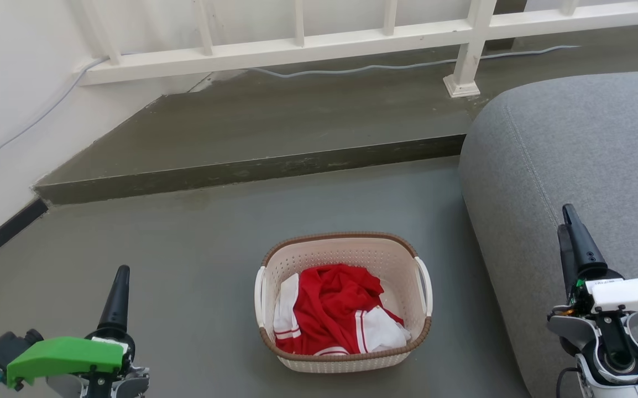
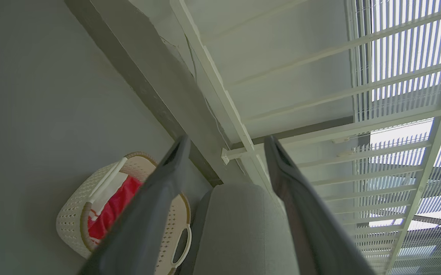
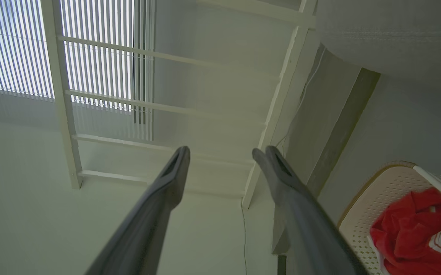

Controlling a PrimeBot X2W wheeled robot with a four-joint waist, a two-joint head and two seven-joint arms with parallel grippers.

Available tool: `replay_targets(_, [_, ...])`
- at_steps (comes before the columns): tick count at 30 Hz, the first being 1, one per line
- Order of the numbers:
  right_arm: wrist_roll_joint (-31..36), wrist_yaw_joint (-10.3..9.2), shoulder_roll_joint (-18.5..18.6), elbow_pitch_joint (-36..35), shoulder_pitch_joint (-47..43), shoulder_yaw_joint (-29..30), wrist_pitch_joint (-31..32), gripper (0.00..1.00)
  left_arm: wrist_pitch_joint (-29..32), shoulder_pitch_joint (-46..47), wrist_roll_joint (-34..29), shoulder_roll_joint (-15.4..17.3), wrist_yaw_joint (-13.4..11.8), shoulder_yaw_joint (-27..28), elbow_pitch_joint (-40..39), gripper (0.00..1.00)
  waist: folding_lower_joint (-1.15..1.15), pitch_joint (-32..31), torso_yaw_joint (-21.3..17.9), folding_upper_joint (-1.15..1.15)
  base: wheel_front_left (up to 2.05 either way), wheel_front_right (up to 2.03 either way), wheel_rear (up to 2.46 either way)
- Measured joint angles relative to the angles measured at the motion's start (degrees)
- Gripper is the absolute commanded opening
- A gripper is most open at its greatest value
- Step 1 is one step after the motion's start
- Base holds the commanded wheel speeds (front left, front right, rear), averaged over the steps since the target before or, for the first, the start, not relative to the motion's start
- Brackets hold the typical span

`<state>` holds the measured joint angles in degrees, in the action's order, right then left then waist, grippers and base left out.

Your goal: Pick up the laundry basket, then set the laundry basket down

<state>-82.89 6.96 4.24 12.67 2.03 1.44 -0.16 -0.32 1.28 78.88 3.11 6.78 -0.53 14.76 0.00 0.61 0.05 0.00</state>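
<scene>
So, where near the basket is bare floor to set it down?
Bare floor lies left of the laundry basket, out to the wall, and behind it up to the raised step. The right is crowded: the grey sofa stands close beside it.

You had no readable text, brand or number anywhere. A tiny printed strip on the white cover (image 1: 623, 290) behind your right pincer (image 1: 566, 218) was too small to read.

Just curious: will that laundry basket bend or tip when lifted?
Probably stays stiff: the laundry basket has moulded plastic walls. Likely light, holding soft red and white clothing. Lifted by one handle, it may tilt.
</scene>
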Motion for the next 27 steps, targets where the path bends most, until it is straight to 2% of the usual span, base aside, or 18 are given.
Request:
replay_targets(13, [12.89, 0.00, 3.28, -1.31, 1.11, -4.22, -2.81, 1.00, -2.41, 1.15, -17.53, 1.58, -0.02, -3.11, -2.46, 1.00, 0.00, 0.25, 0.09, 0.00, 0.00, 0.00, 0.00])
replay_targets(21, [21.81, -0.08, 3.66, -2.14, 1.15, -4.55, -4.34, 1.00, -3.99, 1.20, -27.58, 1.97, -1.32, -5.56, -3.72, 1.00, 0.00, 0.48, -0.04, 0.00, 0.00, 0.00, 0.00])
replay_targets(27, [28.85, -1.63, 4.74, -2.20, 1.32, -5.90, -5.44, 1.00, -5.31, 1.27, -33.10, 1.69, -2.31, -6.92, -4.39, 1.00, 0.00, 0.84, -0.07, 0.00, 0.00, 0.00, 0.00])
